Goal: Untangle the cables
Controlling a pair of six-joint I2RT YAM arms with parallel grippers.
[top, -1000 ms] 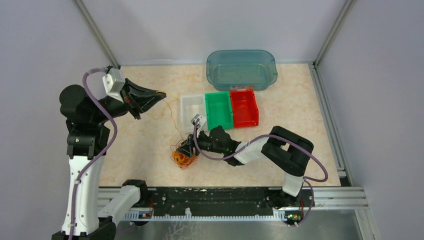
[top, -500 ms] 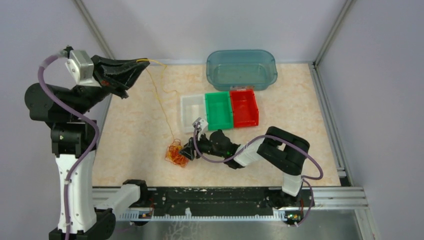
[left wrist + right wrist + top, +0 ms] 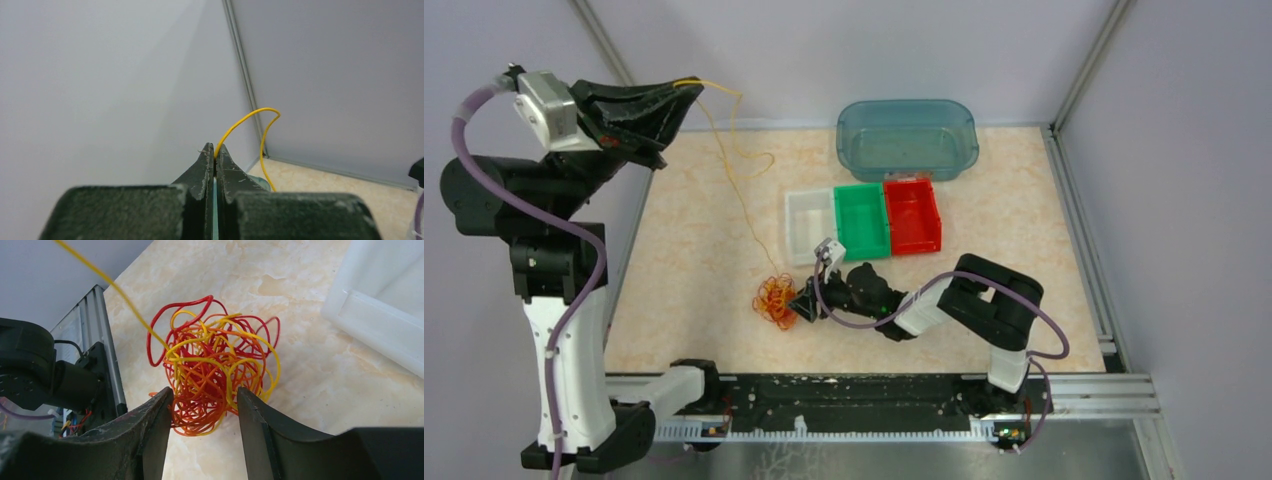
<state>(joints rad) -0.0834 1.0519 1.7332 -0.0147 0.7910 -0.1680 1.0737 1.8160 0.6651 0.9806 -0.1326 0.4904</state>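
Observation:
The cables are a clump (image 3: 776,299) of thin red, orange and yellow wires on the table, left of the white bin; the clump fills the right wrist view (image 3: 215,370). My right gripper (image 3: 804,300) is low at the clump's right side, open, its fingers (image 3: 150,425) around the clump's near edge. My left gripper (image 3: 686,88) is raised high at the far left, shut on one yellow wire (image 3: 247,120). That wire (image 3: 739,200) runs from its tips down to the clump.
A white bin (image 3: 810,226), a green bin (image 3: 861,220) and a red bin (image 3: 912,215) stand in a row mid-table. A teal tub (image 3: 907,138) is behind them. Enclosure walls and posts surround the table; the rail runs along the front.
My left gripper has risen and drawn back to the far left, pulling the yellow wire out longer. The clump has shifted slightly left. My right gripper has stayed by the clump.

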